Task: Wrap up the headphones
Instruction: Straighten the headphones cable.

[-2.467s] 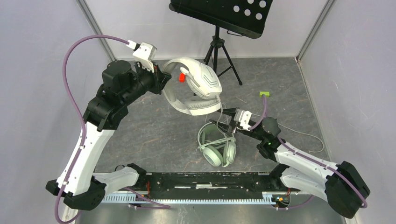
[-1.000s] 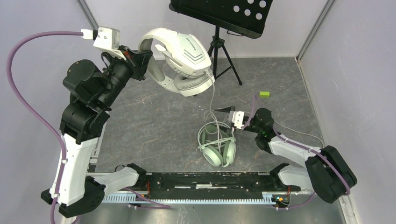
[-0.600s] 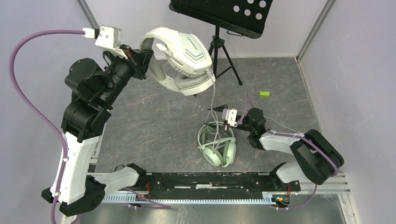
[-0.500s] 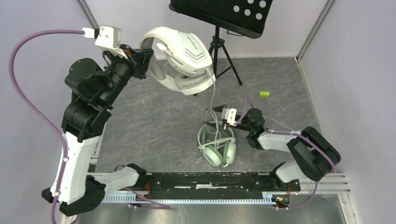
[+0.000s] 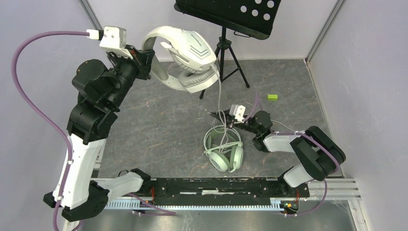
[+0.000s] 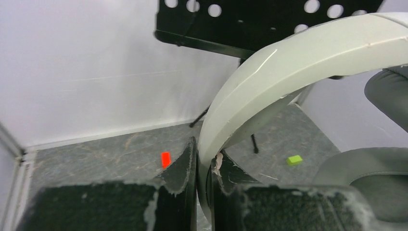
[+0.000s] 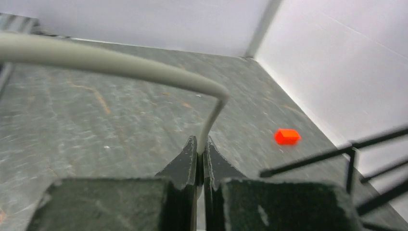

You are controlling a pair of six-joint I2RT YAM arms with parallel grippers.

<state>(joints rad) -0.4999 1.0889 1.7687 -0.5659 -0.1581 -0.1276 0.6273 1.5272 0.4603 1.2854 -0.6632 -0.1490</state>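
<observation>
The white-grey headphones (image 5: 190, 53) with chevron earcups hang in the air at the back, left of the stand. My left gripper (image 5: 144, 55) is shut on their headband (image 6: 288, 62), which passes between its fingers (image 6: 185, 161). Their pale cable (image 5: 220, 96) drops from the earcup to my right gripper (image 5: 219, 115), which is shut on it low over the floor. In the right wrist view the cable (image 7: 120, 65) bends down into the shut jaws of that gripper (image 7: 201, 147). The mint-green headphones (image 5: 223, 154) lie on the floor just in front of the right gripper, with cable looped over them.
A black music stand (image 5: 226, 14) on a tripod (image 5: 228, 57) stands at the back, close behind the raised headphones. A small green block (image 5: 273, 97) and an orange block (image 7: 287, 136) lie on the grey floor. White walls close in on the left, right and back.
My right gripper has come down to the hanging cable and shut on it. The left arm, holding the white headphones high, has risen over the last few seconds.
</observation>
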